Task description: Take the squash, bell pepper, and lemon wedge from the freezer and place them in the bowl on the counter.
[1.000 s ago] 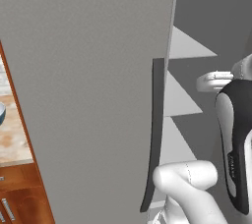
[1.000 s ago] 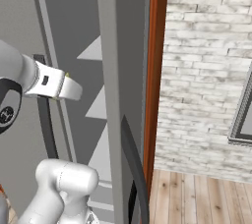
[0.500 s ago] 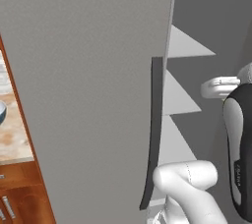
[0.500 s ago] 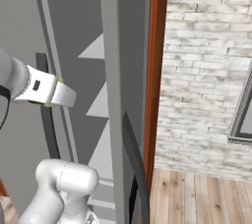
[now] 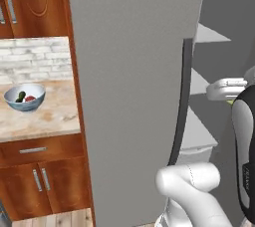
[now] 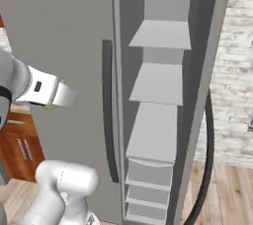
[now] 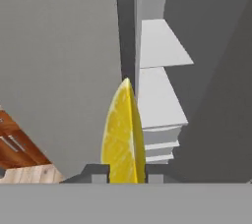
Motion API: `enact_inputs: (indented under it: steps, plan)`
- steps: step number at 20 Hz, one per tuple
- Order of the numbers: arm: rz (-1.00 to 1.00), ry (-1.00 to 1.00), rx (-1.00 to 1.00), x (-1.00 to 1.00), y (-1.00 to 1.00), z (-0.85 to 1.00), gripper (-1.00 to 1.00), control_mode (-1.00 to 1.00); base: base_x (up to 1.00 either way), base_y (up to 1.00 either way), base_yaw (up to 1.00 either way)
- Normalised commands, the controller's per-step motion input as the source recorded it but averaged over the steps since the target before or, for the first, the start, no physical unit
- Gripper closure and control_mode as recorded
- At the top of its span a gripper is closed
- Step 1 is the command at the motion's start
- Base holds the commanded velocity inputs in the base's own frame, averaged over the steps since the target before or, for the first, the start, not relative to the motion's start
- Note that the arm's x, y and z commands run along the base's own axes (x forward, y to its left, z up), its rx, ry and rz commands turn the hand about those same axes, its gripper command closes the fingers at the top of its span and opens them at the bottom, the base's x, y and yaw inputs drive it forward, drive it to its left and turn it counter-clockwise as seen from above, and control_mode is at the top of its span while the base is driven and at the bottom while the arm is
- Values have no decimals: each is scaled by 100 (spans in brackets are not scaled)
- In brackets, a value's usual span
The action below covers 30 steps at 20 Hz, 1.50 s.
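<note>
Hand view: gripper clamped on the lemon wedge just outside the open freezer, squash and bell pepper already in the bowl left of the freezer, so next carry lemon past the door.

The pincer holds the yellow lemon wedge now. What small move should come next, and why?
Probably swing the arm left toward the beige counter. The yellow lemon wedge sits clamped in the pincer, outside the grey freezer, past its open door. The round blue-grey bowl there already holds the dark green squash and red bell pepper, so only the wedge is missing.
</note>
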Motion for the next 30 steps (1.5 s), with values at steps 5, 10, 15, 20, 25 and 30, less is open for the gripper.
enact_inputs:
  steps: [5,10,15,20,25,30]
  plan:
    - [0,0,0,0,0,0,100,100,-15,100,0]
    - [0,0,0,0,0,0,100,100,-1,100,0]
    - [0,0,0,0,0,0,100,100,0,100,0]
    - [0,0,0,0,0,0,100,100,11,86,0]
    - [0,0,0,0,0,0,100,100,27,66,0]
    - [0,0,0,0,0,0,100,100,45,20,0]
